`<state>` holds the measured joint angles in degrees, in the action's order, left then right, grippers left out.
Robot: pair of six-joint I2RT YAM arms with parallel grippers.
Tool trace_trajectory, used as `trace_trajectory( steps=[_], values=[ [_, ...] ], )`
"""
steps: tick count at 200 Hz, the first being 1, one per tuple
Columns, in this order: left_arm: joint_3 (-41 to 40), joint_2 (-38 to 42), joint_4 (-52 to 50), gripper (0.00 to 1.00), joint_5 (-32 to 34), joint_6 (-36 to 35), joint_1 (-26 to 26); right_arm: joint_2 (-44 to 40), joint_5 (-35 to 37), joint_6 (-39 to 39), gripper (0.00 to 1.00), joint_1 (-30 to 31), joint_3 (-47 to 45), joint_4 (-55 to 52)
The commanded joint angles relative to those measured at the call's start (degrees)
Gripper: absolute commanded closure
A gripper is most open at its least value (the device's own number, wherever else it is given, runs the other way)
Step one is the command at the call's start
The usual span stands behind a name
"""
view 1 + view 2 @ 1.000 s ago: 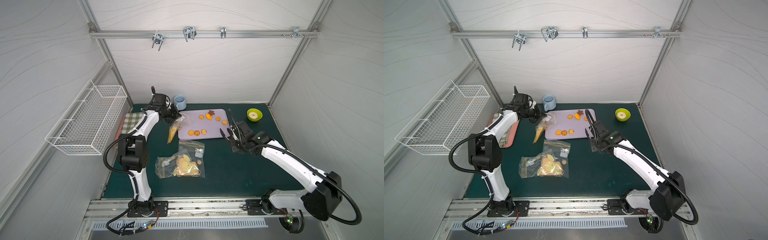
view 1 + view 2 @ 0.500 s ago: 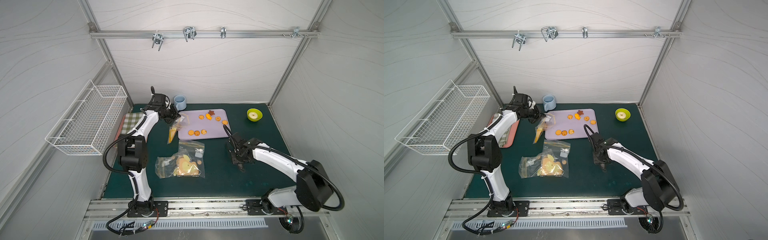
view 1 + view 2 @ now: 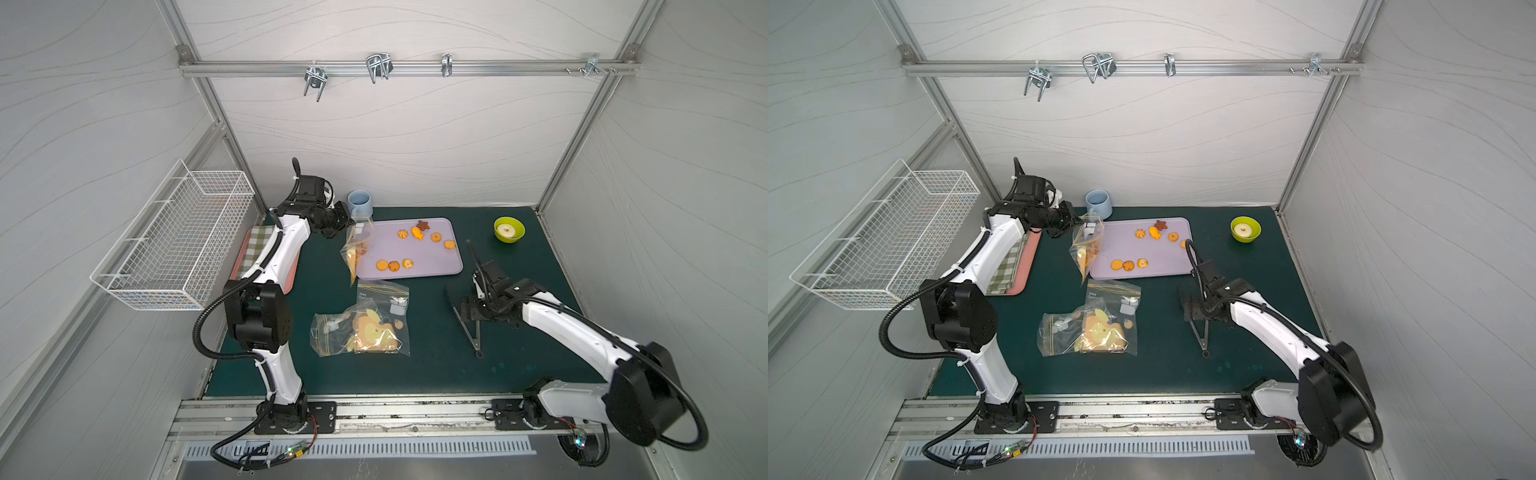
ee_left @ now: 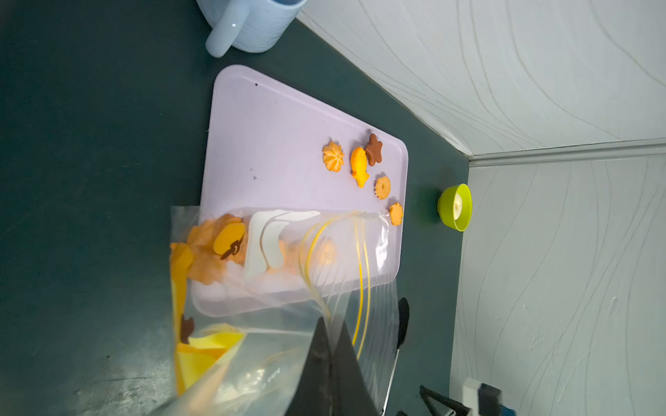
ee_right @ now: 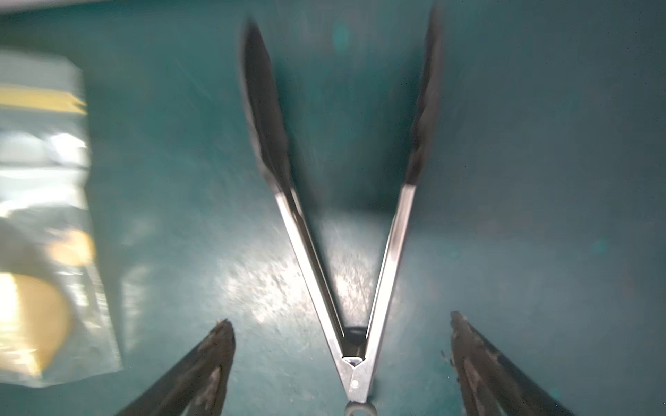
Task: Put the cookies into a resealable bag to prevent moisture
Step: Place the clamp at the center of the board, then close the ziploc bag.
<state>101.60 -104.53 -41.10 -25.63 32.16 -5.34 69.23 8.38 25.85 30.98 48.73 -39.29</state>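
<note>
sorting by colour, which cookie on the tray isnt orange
The dark brown star near the far edge of the purple tray, right beside the orange fish; every other cookie there is orange-golden.

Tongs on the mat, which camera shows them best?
The right wrist view: the tongs fill the frame, spread in a V. Both top views show them small, partly hidden by the right gripper. The left wrist view catches only one arm.
</note>
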Motion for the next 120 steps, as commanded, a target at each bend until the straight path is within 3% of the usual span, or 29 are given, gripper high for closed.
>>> trace_trajectory(
  steps=[1, 34, 65, 89, 120],
  values=[
    [6.0, 3.6, -3.4, 1.00, 1.3, -3.2, 0.2, -7.0, 2.6, -1.0, 0.01, -1.1, -0.4, 6.2],
    [11.0, 5.4, -8.1, 1.00, 1.1, -4.6, -0.5, -13.3, 3.7, -3.3, 0.01, -2.2, -2.7, 17.0],
    [16.0, 7.5, -13.0, 1.00, 0.1, -7.2, -2.7, -12.4, -6.5, -8.6, 0.01, -3.7, 2.8, 17.4],
    [16.8, 10.6, -14.5, 1.00, -0.3, -9.6, -5.6, -12.7, -15.3, -12.0, 0.01, -3.7, 3.2, 25.0],
    [16.8, 14.5, -15.6, 1.00, -3.8, -12.2, -9.1, -11.4, -21.1, -16.0, 0.09, -3.7, 7.4, 29.0]
  ],
)
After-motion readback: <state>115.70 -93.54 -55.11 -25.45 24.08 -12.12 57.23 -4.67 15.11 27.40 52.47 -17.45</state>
